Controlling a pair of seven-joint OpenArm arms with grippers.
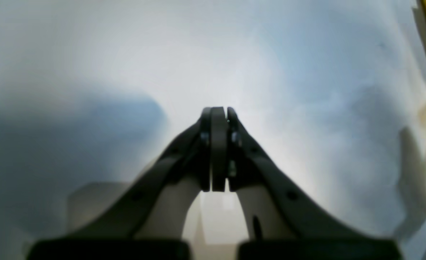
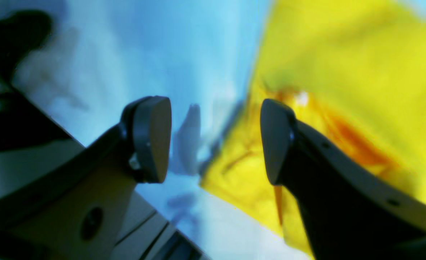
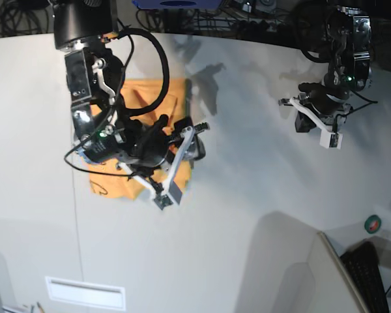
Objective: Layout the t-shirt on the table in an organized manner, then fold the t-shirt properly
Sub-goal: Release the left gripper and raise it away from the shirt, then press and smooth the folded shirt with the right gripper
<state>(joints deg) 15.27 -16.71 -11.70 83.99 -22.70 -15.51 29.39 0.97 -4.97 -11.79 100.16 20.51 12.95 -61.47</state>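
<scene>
On the table's (image 3: 247, 195) left half in the base view lies the t-shirt (image 3: 146, 98), a bunched orange heap with 1 edge running toward the near side, where thin dark lettering shows by its lower left corner. Over it hangs the right gripper (image 3: 182, 160), partly hiding the cloth. From the right wrist view, this gripper (image 2: 214, 141) has its jaws spread apart with nothing between them; the t-shirt (image 2: 343, 72) fills the right side of that view, looking yellow there, and bare table (image 2: 144, 54) fills the left. One fingertip (image 2: 276, 141) stands in front of the cloth's edge; whether it touches cannot be told.

Well apart, over bare table on the base view's right, hangs the left gripper (image 3: 322, 127). Its wrist view shows the left gripper (image 1: 218, 115) with jaws pressed together and empty, above blurred pale table (image 1: 90, 54). A sliver of orange shows at that view's upper right edge.
</scene>
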